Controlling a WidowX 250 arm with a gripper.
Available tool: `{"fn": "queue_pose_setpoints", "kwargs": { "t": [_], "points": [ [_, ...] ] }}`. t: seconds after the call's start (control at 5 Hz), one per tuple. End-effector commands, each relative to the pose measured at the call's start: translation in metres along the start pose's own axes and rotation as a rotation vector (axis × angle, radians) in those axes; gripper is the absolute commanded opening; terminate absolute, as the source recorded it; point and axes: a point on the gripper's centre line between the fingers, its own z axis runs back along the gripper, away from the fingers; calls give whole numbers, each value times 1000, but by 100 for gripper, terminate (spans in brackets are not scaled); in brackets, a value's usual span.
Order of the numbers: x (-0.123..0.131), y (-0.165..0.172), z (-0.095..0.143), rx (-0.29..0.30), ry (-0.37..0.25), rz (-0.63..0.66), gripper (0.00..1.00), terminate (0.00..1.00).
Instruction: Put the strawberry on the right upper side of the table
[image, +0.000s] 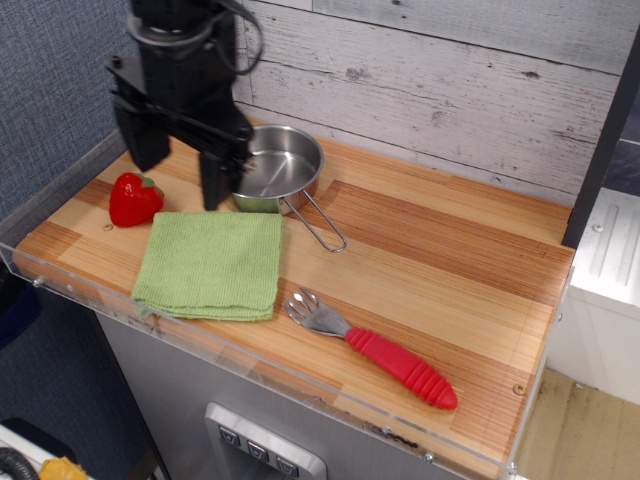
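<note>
The black end effector hangs with its two fingers spread wide and nothing between them. It sits above the striped wooden worktop, just behind the small shiny red strawberry. The strawberry lies on the worktop beside the green square cloth. A round steel pan with a wire handle stands behind the cloth. A metal fork with a red ribbed handle lies farther along the front edge from the cloth.
</note>
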Motion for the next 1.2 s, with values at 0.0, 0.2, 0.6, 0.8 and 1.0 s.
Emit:
{"fn": "queue_pose_setpoints", "kwargs": {
  "t": [0.0, 0.2, 0.6, 0.8, 1.0],
  "points": [
    [25, 40, -7, 68, -38, 46, 100, 0],
    [29, 66, -10, 73, -36, 87, 100, 0],
    [24, 95, -35, 88, -27, 93, 100, 0],
    [21, 95, -56, 67, 5, 76, 100, 0],
    [23, 95, -71, 54, 12, 83, 100, 0]
  ]
}}
